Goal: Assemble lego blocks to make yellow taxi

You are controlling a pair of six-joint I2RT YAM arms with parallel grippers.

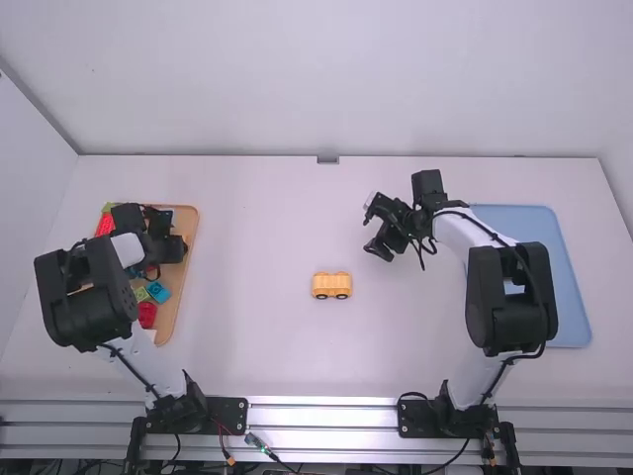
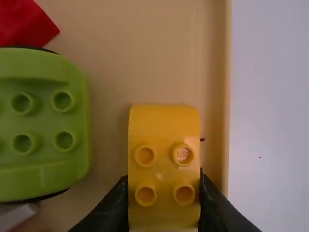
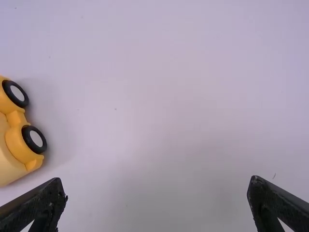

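Observation:
In the high view my left gripper is over the wooden tray at the far left. The left wrist view has the left gripper shut on a yellow-orange block with a curved end and several studs. A yellow wheeled car base stands on the middle of the table. To its right and farther back, my right gripper is above bare table; in the right wrist view the right gripper is open with nothing between its fingers, and the car base lies off to one side.
The wooden tray holds several more blocks, among them a blue one, a red one and a green wheeled piece. A blue tray lies at the right, partly beneath the right arm.

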